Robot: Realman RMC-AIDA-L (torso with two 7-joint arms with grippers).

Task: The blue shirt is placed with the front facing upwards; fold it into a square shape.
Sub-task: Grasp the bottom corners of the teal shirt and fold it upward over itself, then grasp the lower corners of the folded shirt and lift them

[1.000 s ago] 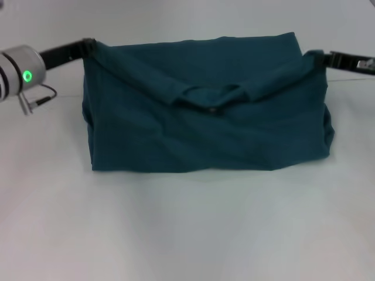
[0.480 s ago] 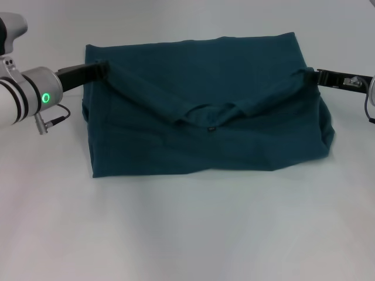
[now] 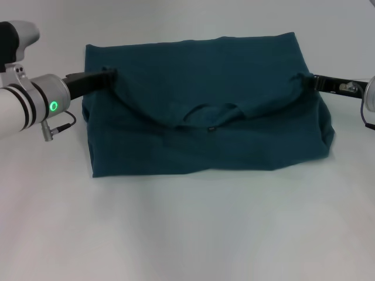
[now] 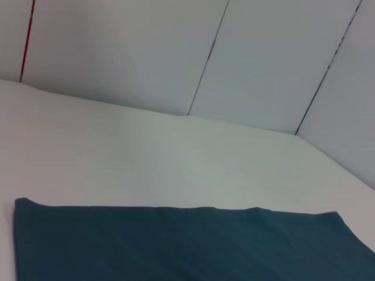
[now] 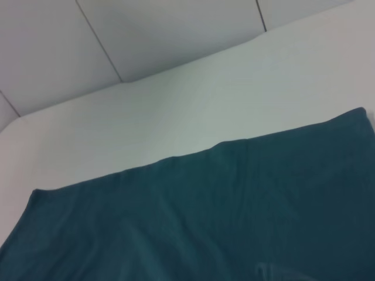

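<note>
The blue shirt (image 3: 205, 134) lies on the white table as a wide, partly folded block of dark teal cloth, its print hidden. A folded-over layer with the collar (image 3: 208, 114) sags across its middle. My left gripper (image 3: 108, 76) is shut on the left corner of that layer, held just above the shirt. My right gripper (image 3: 306, 80) is shut on the right corner at about the same height. Both wrist views show teal cloth (image 4: 176, 243) (image 5: 193, 222) below the white table and wall panels, and no fingers.
The white table (image 3: 187, 228) spreads wide in front of the shirt and at both sides. Pale wall panels (image 4: 176, 52) rise behind the table's far edge.
Both grippers have drawn the held layer toward me and lower. The fold has come down across the shirt, and the collar sags closer to the cloth beneath.
</note>
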